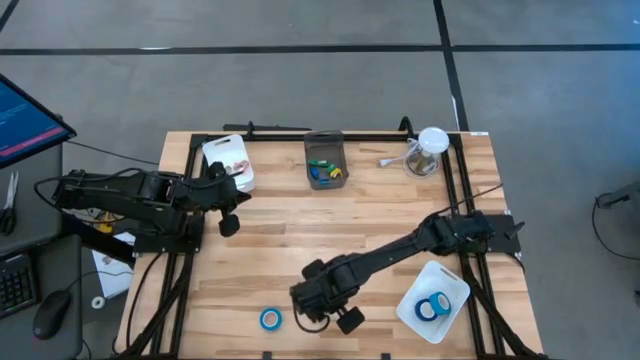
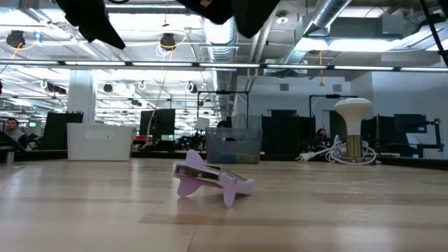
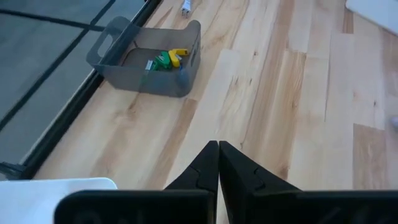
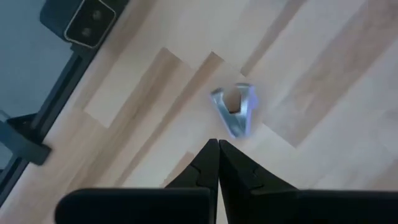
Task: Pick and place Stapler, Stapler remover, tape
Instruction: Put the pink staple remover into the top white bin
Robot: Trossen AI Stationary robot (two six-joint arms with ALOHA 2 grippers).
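Your left tool is hanging clenched over desk, near white bin at far-left corner, holding nothing. Grey bin with coloured bits is sitting at far middle edge. One blue tape roll is lying alone on near edge. Your right tool is hovering just beside it, fingers pressed together and empty; staple remover is lying on wood just ahead of them. Two tape rolls are resting in white tray at near right.
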